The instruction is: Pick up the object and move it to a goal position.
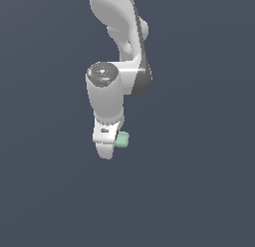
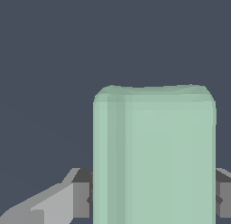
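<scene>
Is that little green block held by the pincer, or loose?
Held. In the wrist view the green block fills the gap between the pincer fingers, one finger against each side. In the exterior view it sits at the arm's tip.

White rounded arm (image 1: pixel 107 99), dark grey joint band, grey-padded pincer (image 2: pixel 153 196)

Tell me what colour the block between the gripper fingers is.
Pale mint green, plain and matte. The block shows best in the wrist view, between the gripper fingers.

Exterior view stands back; wrist view crowds the shared block (image 2: pixel 153 155).
</scene>
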`<state>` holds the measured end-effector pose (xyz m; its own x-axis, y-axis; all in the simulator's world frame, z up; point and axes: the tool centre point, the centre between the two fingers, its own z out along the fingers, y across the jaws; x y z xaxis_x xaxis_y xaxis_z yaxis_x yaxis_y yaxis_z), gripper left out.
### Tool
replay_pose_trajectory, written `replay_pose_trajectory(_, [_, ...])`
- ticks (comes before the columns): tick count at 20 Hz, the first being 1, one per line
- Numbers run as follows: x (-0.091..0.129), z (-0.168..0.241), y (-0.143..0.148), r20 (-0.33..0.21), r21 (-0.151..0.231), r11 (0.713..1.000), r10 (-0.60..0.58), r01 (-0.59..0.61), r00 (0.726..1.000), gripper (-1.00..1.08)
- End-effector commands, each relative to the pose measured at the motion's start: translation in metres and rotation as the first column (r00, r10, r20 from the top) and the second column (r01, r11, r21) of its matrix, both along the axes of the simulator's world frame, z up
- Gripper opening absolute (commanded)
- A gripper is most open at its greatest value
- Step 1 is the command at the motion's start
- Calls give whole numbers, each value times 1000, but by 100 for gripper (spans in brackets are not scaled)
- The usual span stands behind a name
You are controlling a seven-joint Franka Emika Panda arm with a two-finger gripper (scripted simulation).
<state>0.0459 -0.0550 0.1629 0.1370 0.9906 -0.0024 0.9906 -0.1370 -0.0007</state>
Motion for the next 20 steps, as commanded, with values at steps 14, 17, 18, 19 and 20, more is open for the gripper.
replay_pose_trajectory(14, [-29, 186, 16, 0, 2, 1000, 2, -2, 1000, -100])
replay_pose_trajectory(17, [-33, 221, 19, 1, 2, 1000, 2, -2, 1000, -100])
replay_pose_trajectory(18, [-34, 231, 20, 1, 2, 1000, 2, -2, 1000, -100])
replay_pose_trajectory(19, [-36, 241, 20, 1, 3, 1000, 1, -1, 1000, -100])
replay_pose_trajectory(20, [-37, 251, 21, 1, 3, 1000, 1, -1, 1000, -100])
